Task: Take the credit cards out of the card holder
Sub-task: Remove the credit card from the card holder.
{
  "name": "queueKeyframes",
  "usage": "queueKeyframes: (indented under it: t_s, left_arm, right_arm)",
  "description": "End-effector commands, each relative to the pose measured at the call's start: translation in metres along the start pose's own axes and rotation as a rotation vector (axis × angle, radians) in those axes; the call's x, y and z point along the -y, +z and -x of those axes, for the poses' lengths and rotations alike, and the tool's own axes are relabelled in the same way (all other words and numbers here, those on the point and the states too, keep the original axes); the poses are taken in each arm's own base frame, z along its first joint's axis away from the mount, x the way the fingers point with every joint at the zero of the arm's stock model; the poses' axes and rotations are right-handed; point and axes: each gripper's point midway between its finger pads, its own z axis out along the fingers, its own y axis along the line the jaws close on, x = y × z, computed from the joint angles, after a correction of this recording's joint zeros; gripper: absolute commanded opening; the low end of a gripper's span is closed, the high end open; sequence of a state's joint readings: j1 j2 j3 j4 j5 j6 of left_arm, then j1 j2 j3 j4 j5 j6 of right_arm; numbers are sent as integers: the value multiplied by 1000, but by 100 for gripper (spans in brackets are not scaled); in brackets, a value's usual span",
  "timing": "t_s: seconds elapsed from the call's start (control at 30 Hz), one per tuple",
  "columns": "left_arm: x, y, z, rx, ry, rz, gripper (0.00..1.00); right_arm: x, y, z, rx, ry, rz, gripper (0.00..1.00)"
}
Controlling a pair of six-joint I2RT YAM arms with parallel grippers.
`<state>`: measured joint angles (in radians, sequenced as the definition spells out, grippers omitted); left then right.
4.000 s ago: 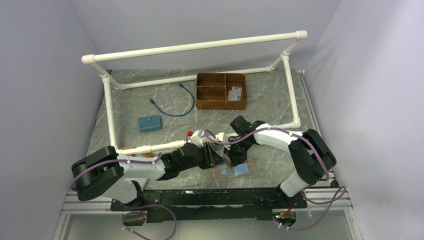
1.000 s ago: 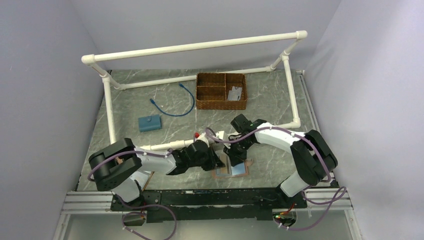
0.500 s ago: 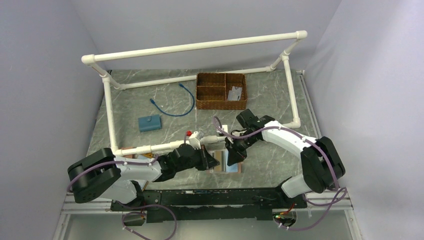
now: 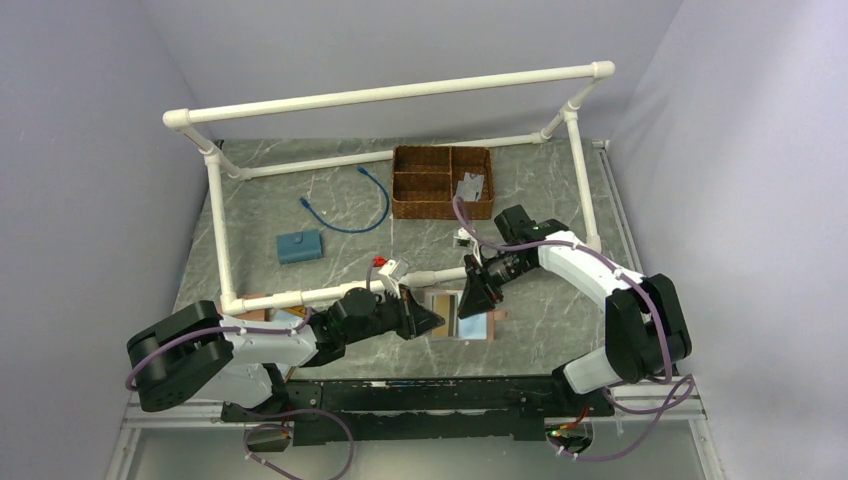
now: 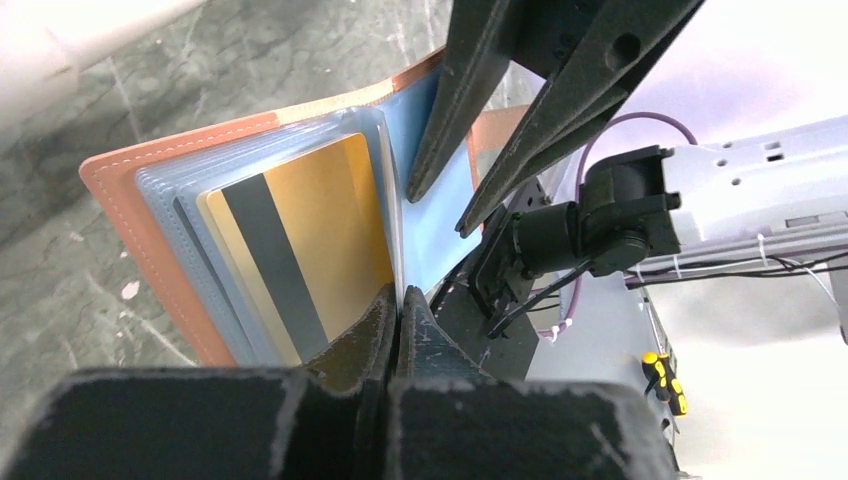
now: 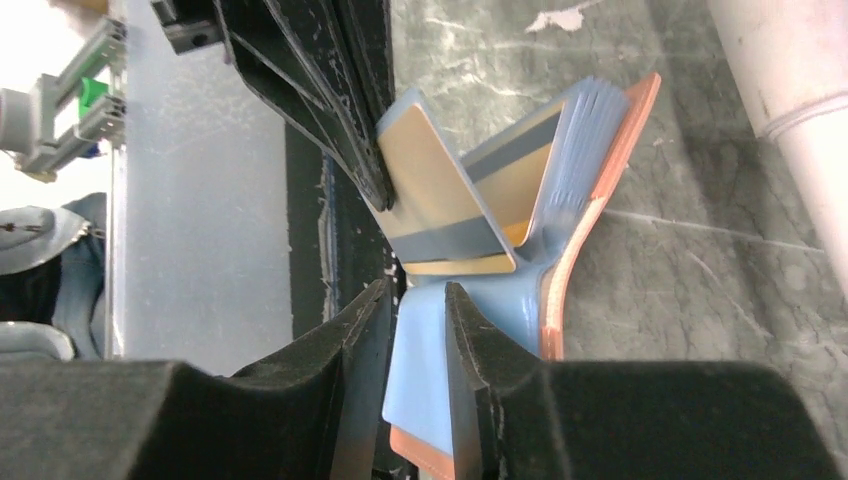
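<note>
On the table's (image 4: 560, 200) near side, the left gripper (image 5: 398, 305) is clenched on a yellow card (image 5: 310, 230) fanned out of the open card holder (image 5: 130, 190), the right gripper (image 6: 417, 292) stands parted in front of its blue lining (image 6: 420, 370), and a basket (image 4: 440, 213) sits well behind.

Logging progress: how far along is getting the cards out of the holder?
Done: card holder is open. In hand: left gripper pinches a gold card by its edge, among the pages; right gripper is empty, in front of a blue page. Left: no card lies free yet.
</note>
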<state>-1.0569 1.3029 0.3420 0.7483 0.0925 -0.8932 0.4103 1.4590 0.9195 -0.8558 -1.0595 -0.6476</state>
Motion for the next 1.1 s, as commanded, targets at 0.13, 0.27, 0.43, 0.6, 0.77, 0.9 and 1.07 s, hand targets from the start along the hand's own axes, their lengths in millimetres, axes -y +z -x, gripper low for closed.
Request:
queueKeyframes:
  t_s: [0.13,0.27,0.43,0.6,0.77,0.9,1.07]
  left_arm:
    - [65,-5,43,161,103,-268,0]
    - [77,-5,49,182,132,-318,0]
    - [87,-6,58,214,156,-347,0]
    - [82,-12,67,255,161,-298,0]
    - [67,-20,74,302,129,-220,0]
    - [74,-21,77,310,128,-247,0]
    - [90,-14,74,287,153,-318,0]
  right_arm:
    - [-21,-8,33,125,-20,148,33]
    - [-30,-8,36,148,-5,206,34]
    - [-36,-11,38,164,-2,235,36]
    - [-32,-16,39,184,0,214,39]
    - [-20,-19,38,184,13,146,41]
    - [-18,-19,38,192,16,130,44]
    - [-17,-18,38,191,26,137,44]
